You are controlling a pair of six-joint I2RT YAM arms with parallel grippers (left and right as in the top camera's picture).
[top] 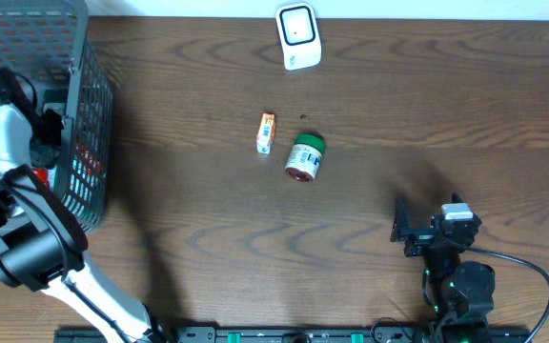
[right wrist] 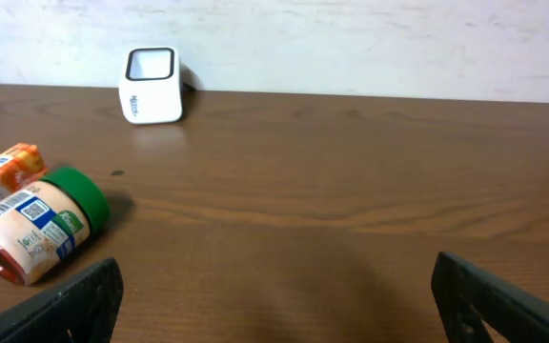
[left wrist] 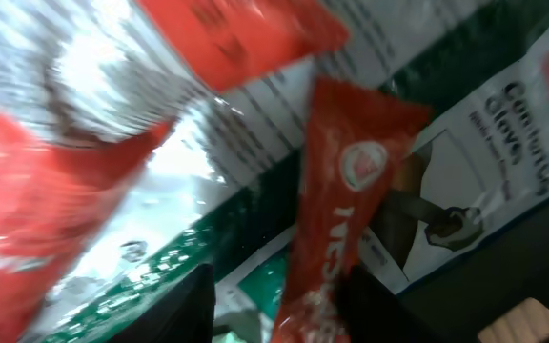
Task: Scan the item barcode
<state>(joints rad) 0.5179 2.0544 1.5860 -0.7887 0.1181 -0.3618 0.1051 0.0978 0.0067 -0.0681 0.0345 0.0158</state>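
My left gripper [left wrist: 284, 310] is down inside the plastic basket [top: 95, 105], among the packaged items. A red foil packet [left wrist: 336, 219] runs down between its dark fingers. The packet lies against the right finger [left wrist: 384, 305], and a gap shows between it and the left finger; the jaws stand part-closed around it. No barcode shows on the packet. The white scanner [top: 298, 36] stands at the table's far edge, also in the right wrist view [right wrist: 151, 84]. My right gripper [right wrist: 279, 295] hovers low over bare table at the front right [top: 410, 232], wide open and empty.
A green-lidded jar [top: 304, 157] lies on its side mid-table beside a small orange box [top: 266, 132]; both show at the left of the right wrist view. The basket holds more red packets, a green box and a white glove package [left wrist: 484, 143].
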